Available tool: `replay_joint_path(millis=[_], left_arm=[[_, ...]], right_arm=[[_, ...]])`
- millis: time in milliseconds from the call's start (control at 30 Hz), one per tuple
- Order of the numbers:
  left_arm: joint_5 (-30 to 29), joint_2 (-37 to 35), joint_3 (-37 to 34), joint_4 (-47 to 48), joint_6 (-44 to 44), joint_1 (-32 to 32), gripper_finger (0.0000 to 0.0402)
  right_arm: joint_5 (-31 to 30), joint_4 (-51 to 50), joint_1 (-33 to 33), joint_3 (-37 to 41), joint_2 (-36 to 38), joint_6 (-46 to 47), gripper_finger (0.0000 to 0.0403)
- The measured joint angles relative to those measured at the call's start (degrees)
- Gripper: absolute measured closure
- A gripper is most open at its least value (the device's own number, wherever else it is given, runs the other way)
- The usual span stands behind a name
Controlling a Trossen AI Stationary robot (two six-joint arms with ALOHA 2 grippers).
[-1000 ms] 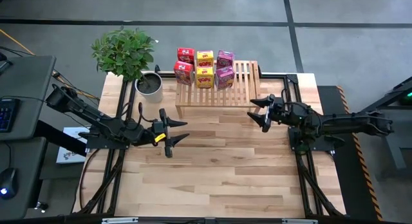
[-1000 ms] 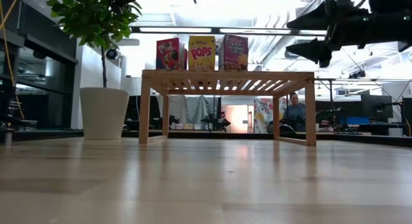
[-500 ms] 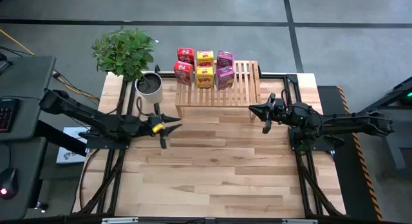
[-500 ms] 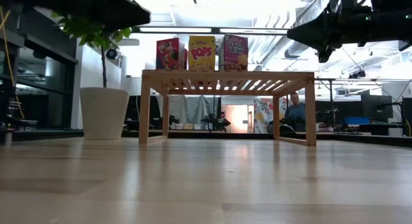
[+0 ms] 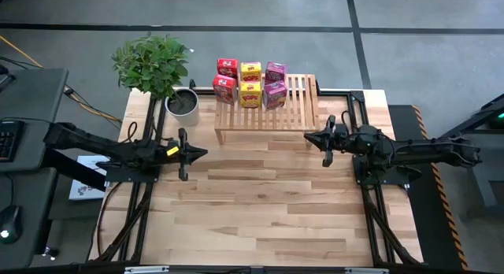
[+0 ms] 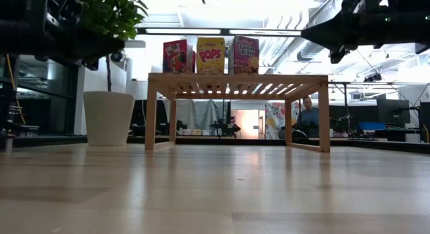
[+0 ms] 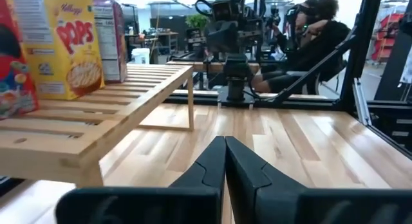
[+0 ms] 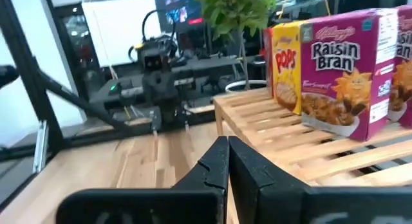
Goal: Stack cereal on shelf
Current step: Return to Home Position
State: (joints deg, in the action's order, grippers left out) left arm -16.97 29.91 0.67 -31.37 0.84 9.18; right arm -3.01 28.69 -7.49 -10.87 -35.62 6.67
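All six cereal boxes are standing on the shelf, sitting at the end nearest the potted plant in two rows of red, yellow and magenta. The left hand is hovering over the bench near the shelf's left front corner, fingers pressed together. The right hand is hanging by the shelf's right front corner, fingers likewise pressed together.

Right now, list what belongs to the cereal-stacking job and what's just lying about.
Job: red cereal boxes, yellow cereal boxes, magenta cereal boxes, shelf, left end effector, right end effector, both shut, empty, over the table.
Lying about: potted plant, keyboard.
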Motion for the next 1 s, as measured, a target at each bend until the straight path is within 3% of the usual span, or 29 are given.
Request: replay_joint_path(millis=[267,467,733,1000], left_arm=[[0.2,-5.8,0.0,6.2,0.3,-3.0,0.0401],[5.9,-7.2,0.0,5.1,0.9,-5.2,0.0401],[6.0,-7.3,0.0,4.5,2.1,-5.5,0.0401],[2.7,-7.3,0.0,4.6,1.0,-5.5,0.0401]], right_arm=[[2.5,-13.7,0.0,0.0,6.9,-2.2,0.0402],[4.5,-23.4,0.5,0.6,15.8,-0.7,0.0402],[6.7,-11.8,2.7,8.7,21.2,-1.1,0.0403],[9.7,-12.9,3.6,10.3,21.0,-2.4,0.0403]])
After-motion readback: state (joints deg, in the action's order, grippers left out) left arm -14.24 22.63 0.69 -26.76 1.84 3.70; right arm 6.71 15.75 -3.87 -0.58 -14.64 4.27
